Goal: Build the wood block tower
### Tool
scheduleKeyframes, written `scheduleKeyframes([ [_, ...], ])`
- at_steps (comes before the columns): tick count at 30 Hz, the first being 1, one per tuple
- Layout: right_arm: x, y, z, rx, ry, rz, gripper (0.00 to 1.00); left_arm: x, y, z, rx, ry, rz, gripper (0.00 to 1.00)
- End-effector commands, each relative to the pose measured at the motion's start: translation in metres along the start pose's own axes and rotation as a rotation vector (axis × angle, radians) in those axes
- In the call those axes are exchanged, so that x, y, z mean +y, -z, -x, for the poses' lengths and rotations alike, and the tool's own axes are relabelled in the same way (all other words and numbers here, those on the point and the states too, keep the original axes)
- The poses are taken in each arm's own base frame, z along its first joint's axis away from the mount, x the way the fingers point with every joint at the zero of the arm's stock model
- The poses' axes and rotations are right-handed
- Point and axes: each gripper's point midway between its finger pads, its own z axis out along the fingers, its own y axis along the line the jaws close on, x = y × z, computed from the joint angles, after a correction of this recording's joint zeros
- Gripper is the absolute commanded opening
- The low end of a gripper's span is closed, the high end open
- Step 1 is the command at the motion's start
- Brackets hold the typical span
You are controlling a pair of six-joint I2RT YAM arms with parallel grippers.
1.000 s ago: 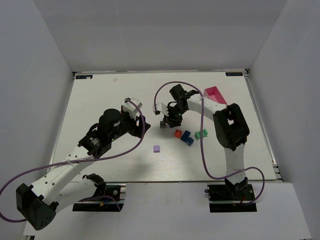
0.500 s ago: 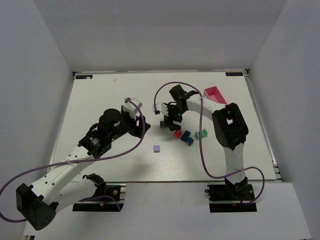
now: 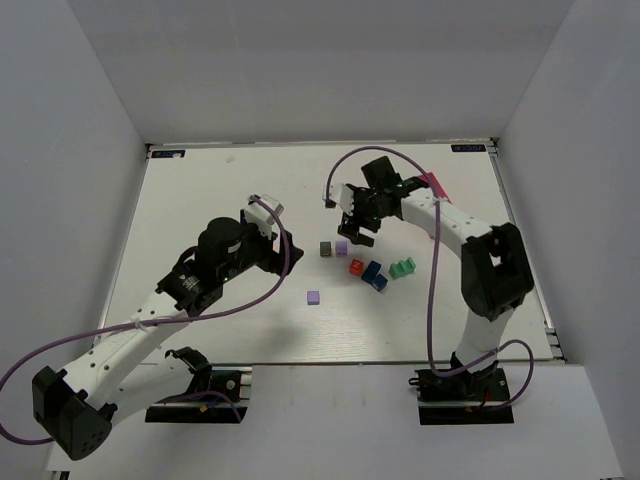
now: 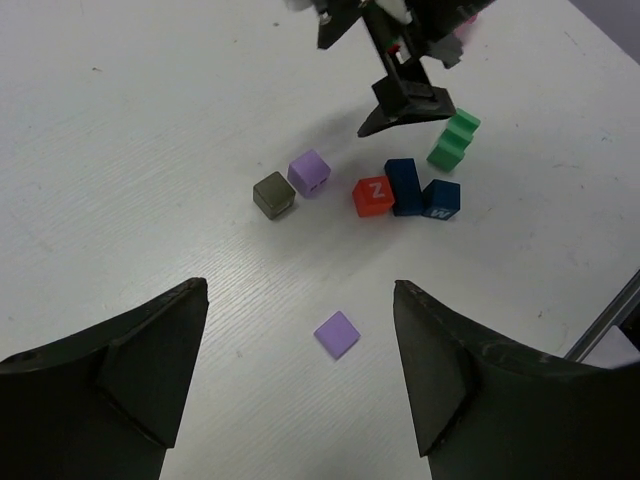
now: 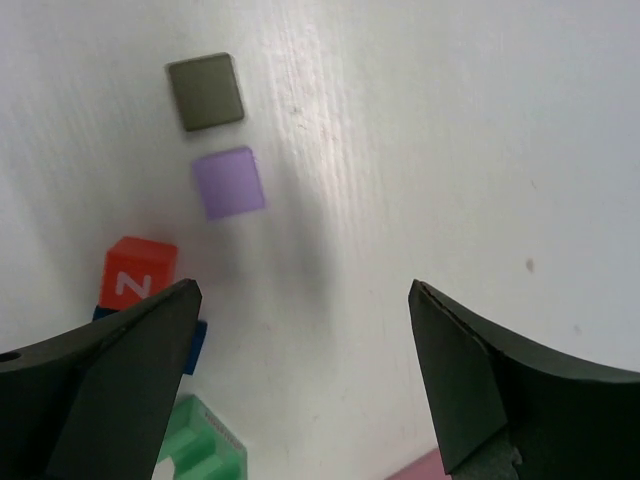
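Several wood blocks lie loose on the white table. A dark grey cube [image 3: 326,249] and a lilac cube [image 3: 342,246] sit side by side, and to their right are a red one [image 3: 356,267], blue ones [image 3: 374,274] and a green piece [image 3: 402,268]. A flat lilac block [image 4: 336,333] lies alone, nearer the arms. No tower shows; nothing is stacked. My right gripper [image 5: 305,290] hangs open and empty above the table, just behind the grey cube [image 5: 205,91] and lilac cube [image 5: 228,182]. My left gripper [image 4: 300,290] is open, with the flat lilac block ahead between its fingers.
The pink tray [image 3: 434,183] stands at the back right, mostly hidden behind the right arm; its edge [image 5: 430,468] shows in the right wrist view. Purple cables loop off both arms. White walls close in the table on three sides.
The right gripper has opened, leaving the lilac cube beside the dark grey one, and has risen back toward the right. The left jaws stand a little wider.
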Motion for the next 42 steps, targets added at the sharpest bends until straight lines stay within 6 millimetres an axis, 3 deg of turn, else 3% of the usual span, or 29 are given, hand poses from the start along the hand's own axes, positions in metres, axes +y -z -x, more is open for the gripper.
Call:
scheduleKeyframes([
  [1, -0.025, 0.025, -0.005, -0.002, -0.148, -0.219, 0.9, 0.0, -0.007, -0.005, 0.009, 0.067, 0.008, 0.84],
  [2, -0.035, 0.04, 0.006, -0.049, -0.162, -0.291, 0.9, 0.0, -0.01, -0.013, 0.033, 0.07, 0.001, 0.81],
  [3, -0.036, 0.043, -0.002, -0.048, -0.207, -0.312, 0.9, -0.003, -0.013, -0.017, 0.053, 0.072, -0.017, 0.61],
  [5, -0.022, 0.047, 0.006, -0.093, -0.276, -0.249, 0.9, -0.002, -0.02, -0.023, 0.089, 0.088, -0.011, 0.29],
  [7, -0.001, 0.043, 0.006, -0.099, -0.31, -0.164, 0.82, 0.007, -0.032, -0.042, 0.179, 0.104, 0.04, 0.14],
  [8, 0.006, 0.042, 0.006, -0.098, -0.314, -0.146, 0.76, 0.013, -0.034, -0.046, 0.216, 0.116, 0.081, 0.14],
  [9, 0.014, 0.039, 0.004, -0.095, -0.321, -0.129, 0.53, 0.016, -0.042, -0.062, 0.281, 0.121, 0.092, 0.14],
  [12, 0.037, 0.027, -0.008, -0.045, -0.376, -0.069, 0.34, 0.022, -0.047, -0.084, 0.38, 0.144, 0.157, 0.31],
  [13, 0.041, 0.024, -0.011, -0.037, -0.39, -0.059, 0.34, 0.024, -0.053, -0.094, 0.416, 0.155, 0.165, 0.41],
  [14, 0.045, 0.022, -0.01, -0.038, -0.401, -0.056, 0.38, 0.025, -0.053, -0.104, 0.454, 0.165, 0.174, 0.44],
  [15, 0.051, 0.017, -0.01, -0.032, -0.397, -0.047, 0.47, 0.022, -0.054, -0.106, 0.474, 0.16, 0.17, 0.46],
  [18, 0.062, 0.011, -0.013, -0.007, -0.385, -0.04, 0.62, 0.021, -0.057, -0.111, 0.499, 0.163, 0.165, 0.64],
  [19, 0.062, 0.01, -0.012, -0.007, -0.377, -0.044, 0.64, 0.019, -0.058, -0.106, 0.479, 0.165, 0.153, 0.72],
  [21, 0.066, 0.008, -0.013, -0.003, -0.381, -0.038, 0.69, 0.018, -0.055, -0.107, 0.476, 0.165, 0.152, 0.79],
  [26, 0.074, -0.005, -0.018, 0.035, -0.355, -0.04, 0.7, 0.019, -0.053, -0.094, 0.43, 0.161, 0.154, 0.79],
  [37, 0.072, -0.022, -0.03, 0.093, -0.344, -0.044, 0.69, 0.017, -0.036, -0.059, 0.28, 0.153, 0.149, 0.78],
  [42, 0.075, -0.027, -0.037, 0.115, -0.343, -0.028, 0.58, 0.018, -0.032, -0.051, 0.252, 0.151, 0.155, 0.78],
])
